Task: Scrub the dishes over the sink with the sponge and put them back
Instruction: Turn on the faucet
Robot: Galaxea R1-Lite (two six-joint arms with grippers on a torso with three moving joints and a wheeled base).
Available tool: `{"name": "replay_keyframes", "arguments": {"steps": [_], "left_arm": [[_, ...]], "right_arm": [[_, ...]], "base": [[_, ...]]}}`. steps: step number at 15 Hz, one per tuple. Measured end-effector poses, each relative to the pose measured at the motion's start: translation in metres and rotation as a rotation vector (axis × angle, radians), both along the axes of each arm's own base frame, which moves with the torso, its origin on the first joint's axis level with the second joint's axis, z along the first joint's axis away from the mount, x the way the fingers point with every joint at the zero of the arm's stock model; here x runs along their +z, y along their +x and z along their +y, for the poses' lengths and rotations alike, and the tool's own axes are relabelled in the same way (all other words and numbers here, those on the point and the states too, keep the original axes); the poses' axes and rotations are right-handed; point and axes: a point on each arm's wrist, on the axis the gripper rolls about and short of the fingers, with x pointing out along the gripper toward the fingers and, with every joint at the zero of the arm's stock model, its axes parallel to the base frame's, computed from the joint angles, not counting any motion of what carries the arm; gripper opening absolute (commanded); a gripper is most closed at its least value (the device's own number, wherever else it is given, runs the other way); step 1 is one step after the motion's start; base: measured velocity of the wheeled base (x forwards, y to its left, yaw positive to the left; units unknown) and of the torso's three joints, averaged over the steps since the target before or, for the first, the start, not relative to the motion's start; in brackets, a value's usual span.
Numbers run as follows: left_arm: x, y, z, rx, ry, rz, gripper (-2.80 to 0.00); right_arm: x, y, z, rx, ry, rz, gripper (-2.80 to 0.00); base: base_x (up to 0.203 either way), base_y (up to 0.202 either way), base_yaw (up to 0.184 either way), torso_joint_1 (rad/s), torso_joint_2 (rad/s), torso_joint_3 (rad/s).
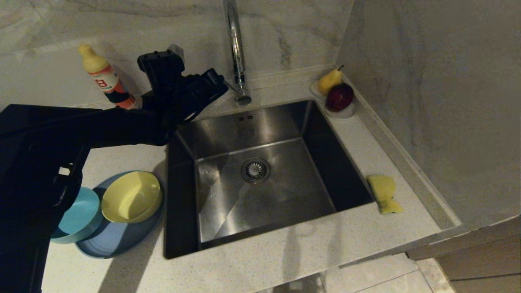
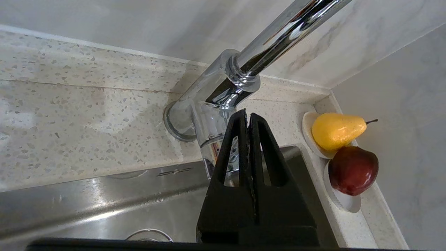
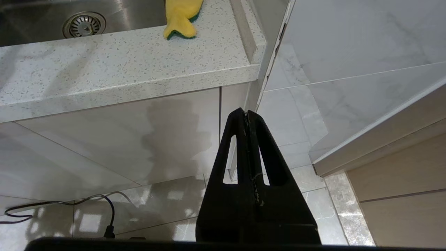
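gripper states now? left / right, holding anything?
Left gripper: shut, empty, tips at the faucet base.
Right gripper: shut, empty, parked below the counter edge.

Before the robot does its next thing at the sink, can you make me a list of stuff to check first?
1. Left pincer shut and holding nothing, right by the tall chrome faucet handle: ok.
2. Water running: none seen; cannot tell if the handle has been pushed.
3. Stainless-steel sink holds no dishes: ok.
4. Dishes ready: yellow plastic bowl and teal-blue plastic bowl sit on the flat periwinkle-blue plate, on the counter at the robot's left: ok.
5. Yellow sponge with green scouring layer lies on the counter on the sink's other side, not picked up: not ok yet.
6. Right pincer shut, parked low beside the cabinet, far from the sponge: not ok.
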Motion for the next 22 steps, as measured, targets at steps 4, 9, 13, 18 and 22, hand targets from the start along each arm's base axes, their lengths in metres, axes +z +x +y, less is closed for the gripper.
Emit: {"name": "replay_keyframes", "arguments": {"steps": [4,9,13,18,22], "left_arm": [[-0.002,0.002,-0.001,0.003,0.000,-0.010,-2.80],[-0.009,0.003,-0.001,0.015,0.005,0.030,-2.80],[-0.010,0.001,-0.001,0.012,0.017,0.072,-2.80],[-0.003,-0.012,0.000,0.003,0.018,0.079,-2.80],[0.000,-0.024,0.003,0.006,0.021,0.085,-2.80]], "right_arm": [[0.000,0.000,0.000,0.000,-0.001,0.000,-2.80],[0.000,0.000,0.000,0.000,-0.001,0.000,-2.80],[0.000,0.000,0.000,0.000,-0.001,0.000,-2.80],[0.000,0.000,0.000,0.000,-0.001,0.000,-2.80],[0.000,0.000,0.000,0.000,0.000,0.000,-2.80]], "base": [[0.000,0.000,0.000,0.000,0.00,0.000],[0.000,0.000,0.000,0.000,0.00,0.000],[0.000,0.000,0.000,0.000,0.00,0.000],[0.000,0.000,0.000,0.000,0.00,0.000],[0.000,0.000,0.000,0.000,0.00,0.000]]}}
